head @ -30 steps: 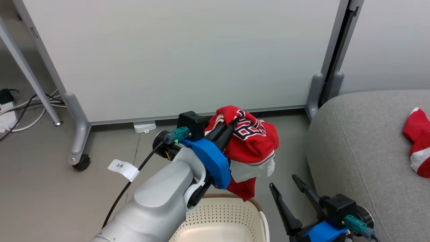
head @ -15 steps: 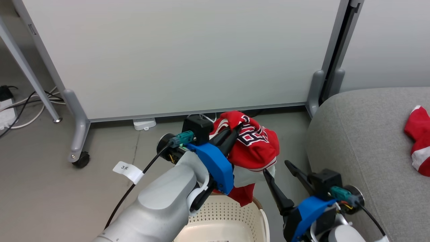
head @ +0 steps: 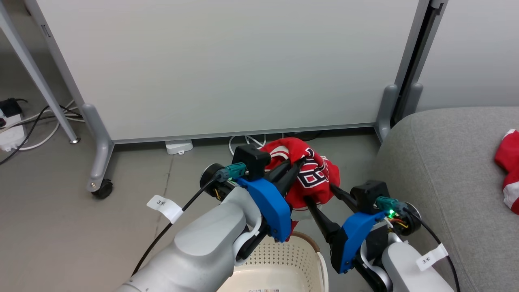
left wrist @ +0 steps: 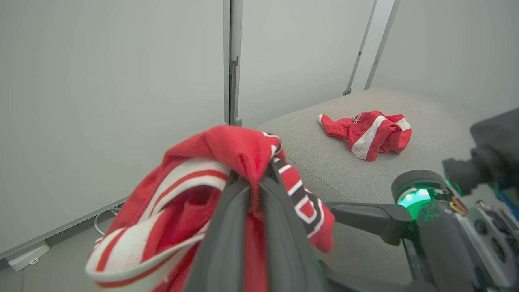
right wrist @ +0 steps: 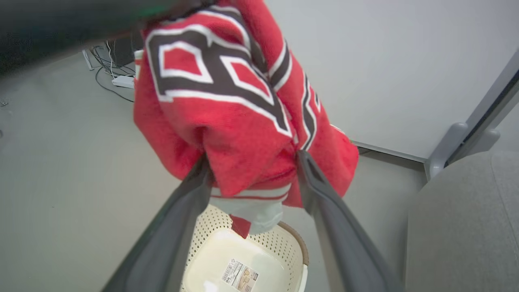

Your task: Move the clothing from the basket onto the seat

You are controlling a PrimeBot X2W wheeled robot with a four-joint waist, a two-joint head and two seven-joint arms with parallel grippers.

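Head view: the jersey (head: 314, 174) was seen hung in the air above the far rim of the basket (head: 284, 253), fully lifted out, with its white-and-red hem dangling lowest over that rim. It was pinched in a bunched fold near its top by the left gripper (head: 299, 164), whose jaws were clamped tight on the cloth. The right gripper (head: 320, 194) was held just right of the basket, jaws spread wide, with the lower bundle of the jersey between its fingers but not clamped. Actual contact could not be confirmed.

The jersey was judged light, soft and fully limp: no stiffness, it sagged wherever unsupported, and nothing was fragile. Knit sports fabric was judged somewhat slick, so a pinch on a single layer could slip. A hold on a thick multi-layer fold, as taken at the top, was judged best. A second hold on the hanging lower bunch would be advised to keep the hem off the basket rim.

The basket was seen empty of clothing. The seat (head: 438, 170) was located right of the basket. A second red garment (head: 509, 166) was seen lying on the seat, well apart from the basket.
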